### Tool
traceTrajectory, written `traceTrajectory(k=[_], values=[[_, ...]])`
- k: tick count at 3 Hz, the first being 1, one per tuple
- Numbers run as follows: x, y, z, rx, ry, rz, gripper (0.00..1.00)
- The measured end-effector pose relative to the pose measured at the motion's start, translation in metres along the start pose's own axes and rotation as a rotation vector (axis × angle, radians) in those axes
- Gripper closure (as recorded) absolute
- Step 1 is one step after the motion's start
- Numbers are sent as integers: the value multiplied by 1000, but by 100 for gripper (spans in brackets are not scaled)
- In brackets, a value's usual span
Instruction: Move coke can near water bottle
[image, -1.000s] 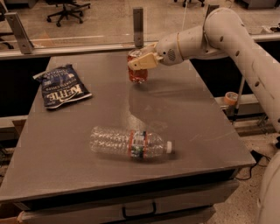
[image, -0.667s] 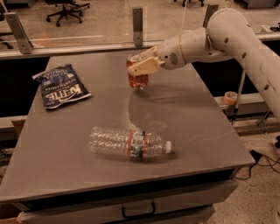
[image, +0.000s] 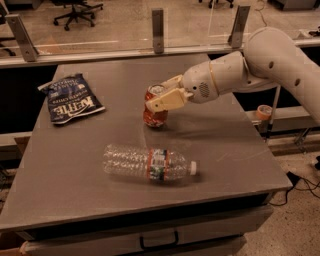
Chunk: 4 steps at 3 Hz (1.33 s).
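The red coke can (image: 154, 111) with a silver top is upright in the middle of the grey table (image: 100, 195), tilted slightly. My gripper (image: 161, 98) reaches in from the right and is shut on the can, one cream finger across its front. The water bottle (image: 149, 163) lies on its side nearer the front edge, white cap pointing right, label band around its middle. The can is a short way behind the bottle, apart from it.
A dark blue chip bag (image: 69, 98) lies at the table's left rear. A glass barrier with metal posts (image: 158, 30) runs behind the table. My white arm (image: 260, 65) spans the right side. A drawer handle (image: 158, 240) is below the front edge.
My gripper has carried the coke can from the table's rear toward the front, closer to the water bottle. The bottle and chip bag have not moved.
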<state>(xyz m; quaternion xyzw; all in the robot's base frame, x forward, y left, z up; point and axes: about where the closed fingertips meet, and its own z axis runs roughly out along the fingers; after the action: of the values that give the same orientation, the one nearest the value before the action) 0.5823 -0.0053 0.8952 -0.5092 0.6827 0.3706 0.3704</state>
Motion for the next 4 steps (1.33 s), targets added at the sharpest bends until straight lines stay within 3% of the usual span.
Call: traceTrajectory(k=[1, 2, 4], values=[[16, 18, -8, 3, 14, 25, 100], [15, 19, -9, 3, 14, 25, 100], [16, 30, -11, -3, 15, 38, 59]])
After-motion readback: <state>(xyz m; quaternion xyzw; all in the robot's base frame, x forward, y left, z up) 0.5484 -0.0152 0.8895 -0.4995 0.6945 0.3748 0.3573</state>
